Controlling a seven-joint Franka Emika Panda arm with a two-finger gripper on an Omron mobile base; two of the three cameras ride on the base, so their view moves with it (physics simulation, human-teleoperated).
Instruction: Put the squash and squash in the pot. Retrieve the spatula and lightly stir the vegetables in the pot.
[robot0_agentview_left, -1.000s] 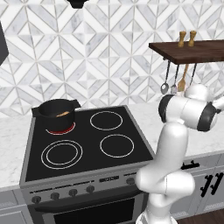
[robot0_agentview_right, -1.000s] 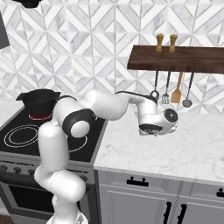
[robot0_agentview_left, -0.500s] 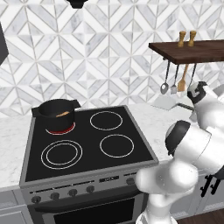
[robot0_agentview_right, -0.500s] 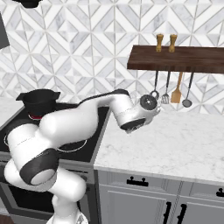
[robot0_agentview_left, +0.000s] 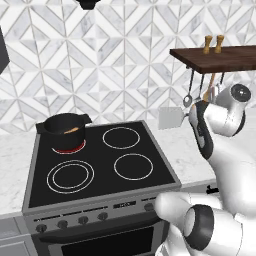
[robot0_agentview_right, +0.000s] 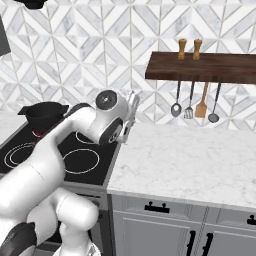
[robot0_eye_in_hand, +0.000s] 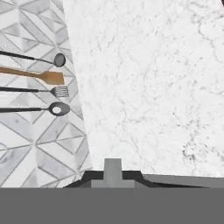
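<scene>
Grey spatula (robot0_agentview_left: 171, 118) is held in shut jaws at centre right; swung carelessly, the black pot (robot0_agentview_left: 64, 129) could be knocked.

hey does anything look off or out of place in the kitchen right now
Nothing looks spilled, broken or askew. The pot sits upright on the back left burner with something orange inside. The spatula is carried in the air beside the stove by the gripper. Four utensils hang straight under the shelf.

Glossy white rounded arm (robot0_agentview_left: 220, 165) links, dark grey joint bands, round grey end caps.
</scene>
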